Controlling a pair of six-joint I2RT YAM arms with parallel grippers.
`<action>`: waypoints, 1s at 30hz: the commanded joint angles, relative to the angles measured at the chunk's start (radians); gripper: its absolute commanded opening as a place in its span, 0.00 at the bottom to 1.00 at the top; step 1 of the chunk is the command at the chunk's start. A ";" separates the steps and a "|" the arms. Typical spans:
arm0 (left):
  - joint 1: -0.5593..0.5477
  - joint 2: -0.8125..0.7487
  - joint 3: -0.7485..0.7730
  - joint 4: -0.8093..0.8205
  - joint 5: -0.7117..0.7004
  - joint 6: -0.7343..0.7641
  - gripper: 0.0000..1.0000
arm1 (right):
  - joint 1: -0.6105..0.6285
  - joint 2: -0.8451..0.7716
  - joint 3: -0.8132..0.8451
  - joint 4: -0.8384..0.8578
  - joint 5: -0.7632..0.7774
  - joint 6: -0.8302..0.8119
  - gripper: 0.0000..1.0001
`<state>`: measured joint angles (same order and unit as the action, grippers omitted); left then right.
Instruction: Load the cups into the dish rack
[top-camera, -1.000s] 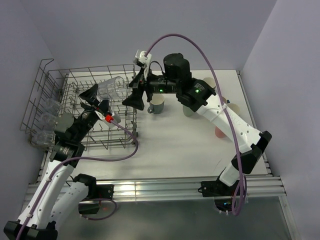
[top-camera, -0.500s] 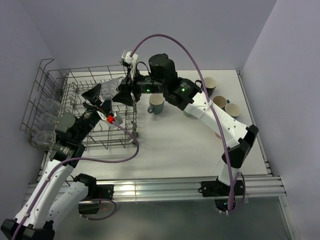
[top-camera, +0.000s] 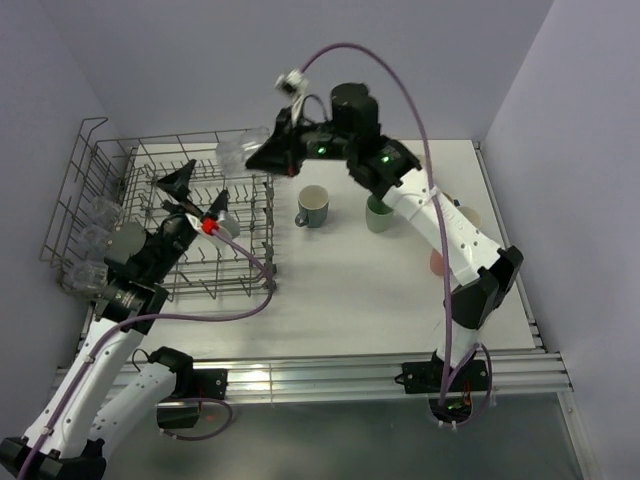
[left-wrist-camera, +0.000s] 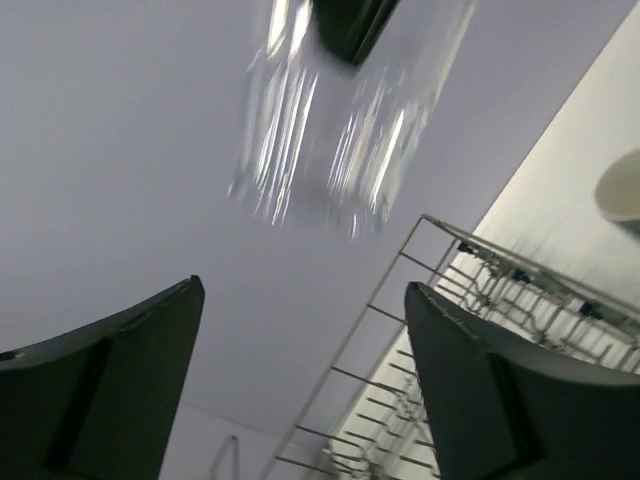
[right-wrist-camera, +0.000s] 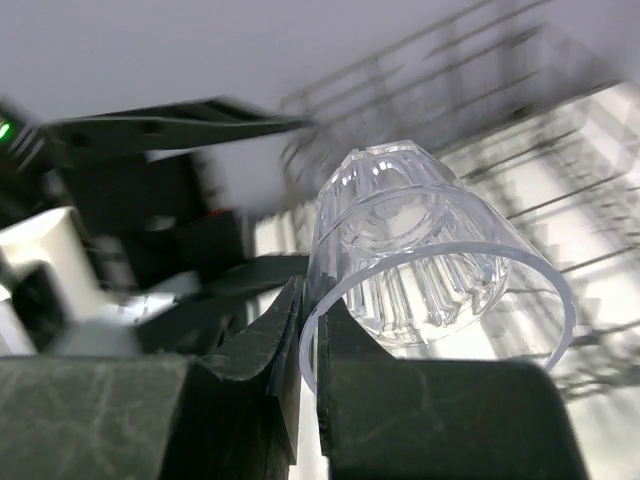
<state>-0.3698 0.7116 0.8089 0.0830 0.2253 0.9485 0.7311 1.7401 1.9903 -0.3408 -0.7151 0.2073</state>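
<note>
Dish rack (top-camera: 200, 275): we find it on the left part of the table (top-camera: 340, 290), wire sides upright and tines pointing up.
Stowed tumblers (top-camera: 95, 240): clear glasses sit in the rack's left side compartment. We cannot count them with certainty.
Left gripper (top-camera: 197, 192) (left-wrist-camera: 305, 290): the fingers are spread well apart with nothing between them. It hovers over the rack's middle rows, aimed up and away.
Glass tumbler (top-camera: 240, 152) (left-wrist-camera: 345, 110) (right-wrist-camera: 420, 270): it hangs in the air above the rack's far right corner, clear of the wires. It lies tilted nearly sideways, with its mouth toward the right gripper and its base toward the left.
Right gripper (top-camera: 270, 155) (right-wrist-camera: 305, 310): it is clamped on the tumbler's rim, one finger inside the mouth and one outside. It is the only holder.
Grey-blue mug (top-camera: 312, 206), green mug (top-camera: 378, 213): both stand on the table to the right of the rack, with no gripper at them.
Governing relation: the tumbler lies above and beyond the left gripper. In the left wrist view it lines up with the open gap but touches neither finger. The right arm is the nearer, being in contact.
Judgement: we expect placement to fall to the right arm. The tumbler needs turning mouth down and lowering leftward onto the tines.
</note>
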 joint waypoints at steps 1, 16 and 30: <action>0.003 -0.017 0.132 -0.014 -0.081 -0.298 0.93 | -0.177 -0.059 0.050 0.251 -0.128 0.222 0.00; 0.081 0.180 0.392 -0.189 0.389 -1.594 0.99 | -0.368 -0.171 -0.263 1.048 -0.322 0.992 0.00; 0.206 0.265 0.442 -0.203 0.547 -1.695 0.99 | -0.349 -0.295 -0.443 0.976 -0.356 0.907 0.00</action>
<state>-0.1867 0.9733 1.1446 0.0719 0.7601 -0.9108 0.3798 1.5093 1.5669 0.6491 -1.0550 1.1980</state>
